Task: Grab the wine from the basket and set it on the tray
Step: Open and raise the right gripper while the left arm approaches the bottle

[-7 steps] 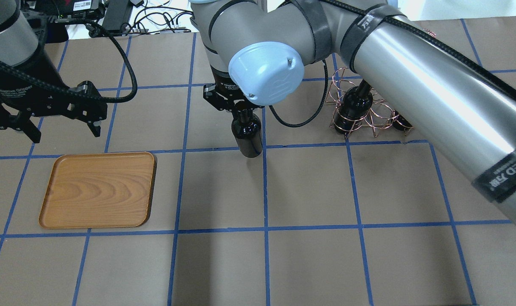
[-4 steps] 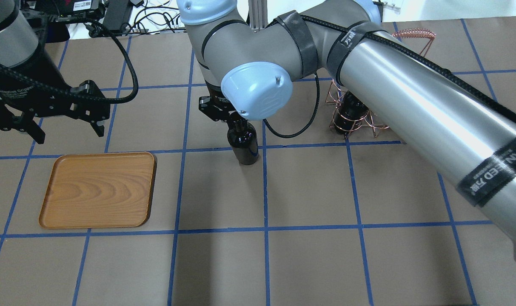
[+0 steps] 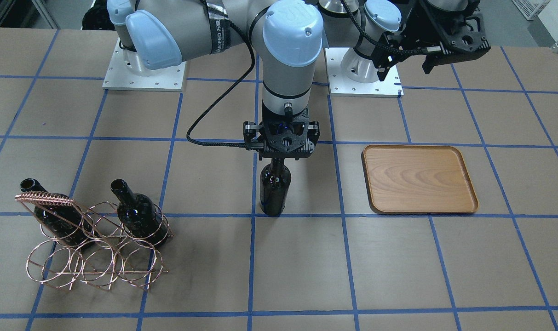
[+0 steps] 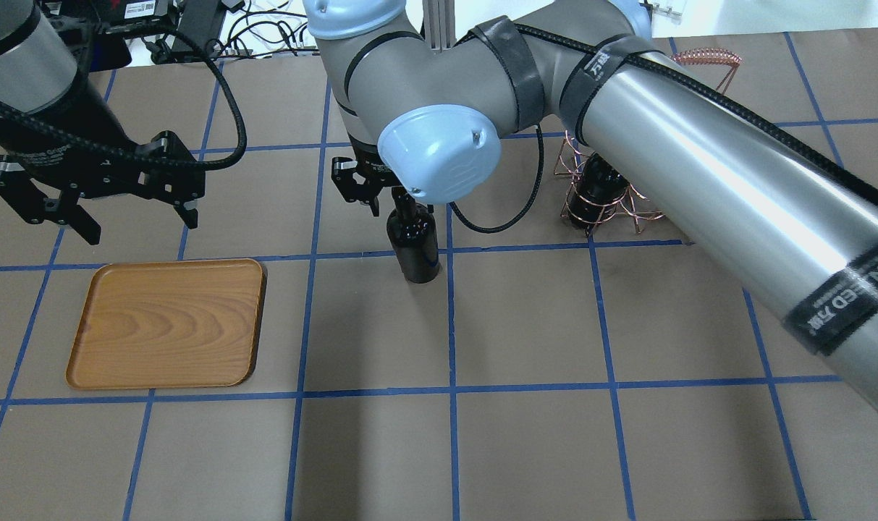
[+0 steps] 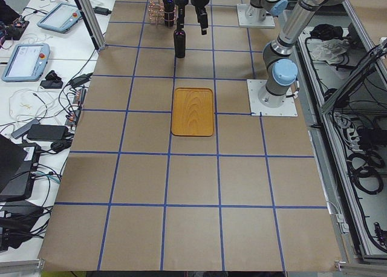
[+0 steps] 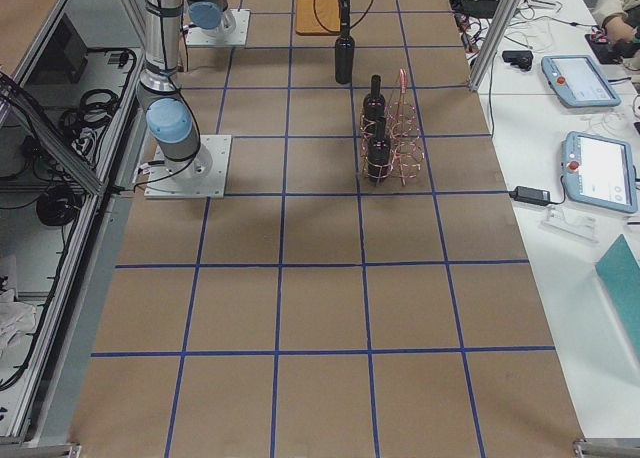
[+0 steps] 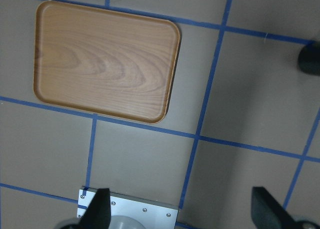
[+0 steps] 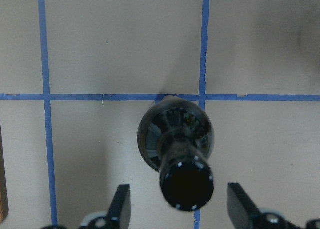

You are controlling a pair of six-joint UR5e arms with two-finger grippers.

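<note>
While the wine bottle (image 3: pixel 274 191) stands straight up on the table (image 3: pixel 214 280) between basket (image 3: pixel 46 199) and tray (image 3: pixel 419 179), the right gripper (image 8: pixel 179 199) hangs over its neck — fingers apart, not touching. The left gripper (image 4: pixel 140 226), open-fingered too, hovers nearer the tray.

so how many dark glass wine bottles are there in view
3. One dark glossy glass bottle stands upright on the table, below the right claw; two more bottles lean in the copper wire rack.
</note>
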